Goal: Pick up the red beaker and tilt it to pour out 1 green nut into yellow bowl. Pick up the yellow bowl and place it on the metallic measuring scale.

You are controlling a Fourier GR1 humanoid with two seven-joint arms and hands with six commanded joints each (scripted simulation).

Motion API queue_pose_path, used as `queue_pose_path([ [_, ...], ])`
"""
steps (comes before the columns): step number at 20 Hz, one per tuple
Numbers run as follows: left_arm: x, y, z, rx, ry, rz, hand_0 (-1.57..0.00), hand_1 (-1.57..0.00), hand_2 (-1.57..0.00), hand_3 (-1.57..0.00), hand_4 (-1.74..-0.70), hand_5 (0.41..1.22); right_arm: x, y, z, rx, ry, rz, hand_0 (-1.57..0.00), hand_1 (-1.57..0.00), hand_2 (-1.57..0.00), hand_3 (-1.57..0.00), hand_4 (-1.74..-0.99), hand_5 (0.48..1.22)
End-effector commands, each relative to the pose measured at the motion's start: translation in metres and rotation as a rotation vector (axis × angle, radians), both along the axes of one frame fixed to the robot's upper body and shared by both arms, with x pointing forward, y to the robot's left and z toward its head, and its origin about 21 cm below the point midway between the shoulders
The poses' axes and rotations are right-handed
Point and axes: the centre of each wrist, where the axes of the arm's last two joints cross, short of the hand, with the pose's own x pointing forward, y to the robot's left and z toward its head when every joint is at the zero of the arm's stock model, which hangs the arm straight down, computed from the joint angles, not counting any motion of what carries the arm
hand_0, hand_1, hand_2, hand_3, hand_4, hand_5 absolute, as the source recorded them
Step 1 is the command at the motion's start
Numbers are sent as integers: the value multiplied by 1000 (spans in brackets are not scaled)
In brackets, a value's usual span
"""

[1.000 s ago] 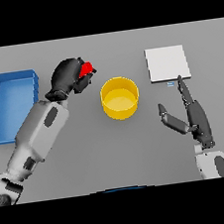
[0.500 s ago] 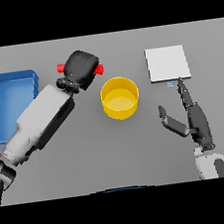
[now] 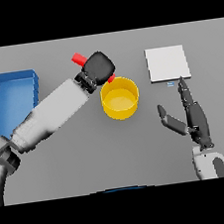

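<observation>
We are gripping the red beaker [image 3: 79, 59] in our curled left hand [image 3: 100, 68], tilting it at the yellow bowl [image 3: 119, 98] rim to pour (right hand [image 3: 194, 115] idling, fingers straight).

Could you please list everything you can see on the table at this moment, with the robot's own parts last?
red beaker: one, red, gripped in the left hand, just above the bowl's upper-left rim.
yellow bowl: one, yellow, table centre.
measuring scale: one, pale grey square, upper right.
blue tray: one, blue, far left.
table: one, grey.
left hand: one, dark, curled round the beaker.
right hand: one, dark, fingers straight, below the scale.
</observation>
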Motion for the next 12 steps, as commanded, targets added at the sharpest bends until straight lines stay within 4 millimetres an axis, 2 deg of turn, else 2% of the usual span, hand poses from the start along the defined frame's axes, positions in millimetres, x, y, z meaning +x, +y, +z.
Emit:
queue_pose_path([
  [1,-1,-2,-2,46,-8,-11,-1571,-1571,-1571,-1522,-1734,1220,0,1,2,-1,0,0,1,1,1,1,-1291,634],
  [8,3,-13,1,243,-90,-103,-1571,-1571,-1571,-1561,-1739,1221,0,3,-2,-34,16,-18,1,1,1,1,-1276,593],
  [12,6,-24,8,377,-126,-133,-1571,-1571,-1571,-1567,-1736,1221,-2,1,-5,-63,25,-37,1,1,1,1,-1236,582],
])
